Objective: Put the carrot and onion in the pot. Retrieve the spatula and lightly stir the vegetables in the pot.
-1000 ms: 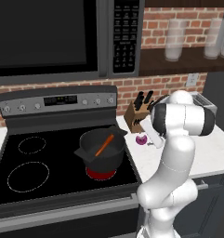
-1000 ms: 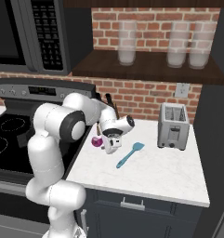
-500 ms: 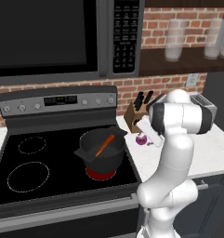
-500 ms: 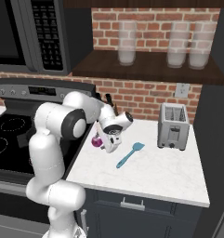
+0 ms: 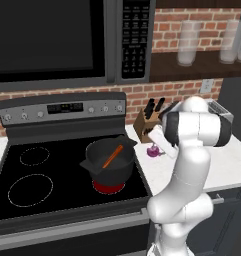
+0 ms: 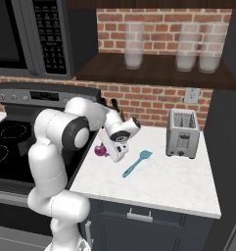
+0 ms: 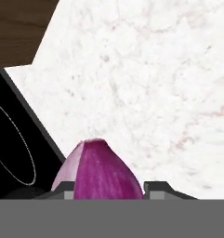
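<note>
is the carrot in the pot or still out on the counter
In. The carrot leans inside the pot on the stove's front right burner, its upper end resting at the rim.

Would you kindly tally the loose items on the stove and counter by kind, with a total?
Vegetables: 2, carrot in the pot, onion at the claw.
Cookware: 1, pot.
Utensils: 1, spatula.
Appliances: 1, toaster.
Knife blocks: 1, knife block.
Total: 6.
</note>
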You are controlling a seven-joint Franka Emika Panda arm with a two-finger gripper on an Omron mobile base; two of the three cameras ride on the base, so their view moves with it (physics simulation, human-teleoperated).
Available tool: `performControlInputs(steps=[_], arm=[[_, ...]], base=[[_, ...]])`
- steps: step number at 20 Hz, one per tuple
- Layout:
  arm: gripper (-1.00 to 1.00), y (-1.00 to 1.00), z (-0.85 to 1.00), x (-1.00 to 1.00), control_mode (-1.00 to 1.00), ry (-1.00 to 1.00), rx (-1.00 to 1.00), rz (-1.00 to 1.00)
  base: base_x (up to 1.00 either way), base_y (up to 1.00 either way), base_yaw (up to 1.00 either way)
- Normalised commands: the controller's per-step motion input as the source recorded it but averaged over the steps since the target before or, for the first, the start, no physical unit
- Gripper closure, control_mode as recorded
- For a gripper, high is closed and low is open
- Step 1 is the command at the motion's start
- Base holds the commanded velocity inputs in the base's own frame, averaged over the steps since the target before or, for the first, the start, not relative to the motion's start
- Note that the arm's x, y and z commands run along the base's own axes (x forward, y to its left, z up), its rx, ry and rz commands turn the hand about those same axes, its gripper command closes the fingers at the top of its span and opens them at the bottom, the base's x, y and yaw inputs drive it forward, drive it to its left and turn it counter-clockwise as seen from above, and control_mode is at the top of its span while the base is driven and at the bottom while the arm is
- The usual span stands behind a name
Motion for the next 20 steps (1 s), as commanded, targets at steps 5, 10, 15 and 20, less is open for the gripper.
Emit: performControlInputs(steps=[5,10,15,20], arm=[[1.0,0.0,0.83,-1.0,-1.0,-0.18,-0.01,0.0],[1.0,0.17,1.0,-1.0,-1.0,-0.11,-0.01,0.01],[1.0,0.58,1.0,-1.0,-1.0,-0.01,-0.03,0.03],[1.0,0.58,0.91,-0.44,-1.0,0.0,-0.09,0.04]], base=[[0.0,0.0,0.0],[0.0,0.0,0.0],[0.0,0.0,0.0],[0.0,0.0,0.0]])
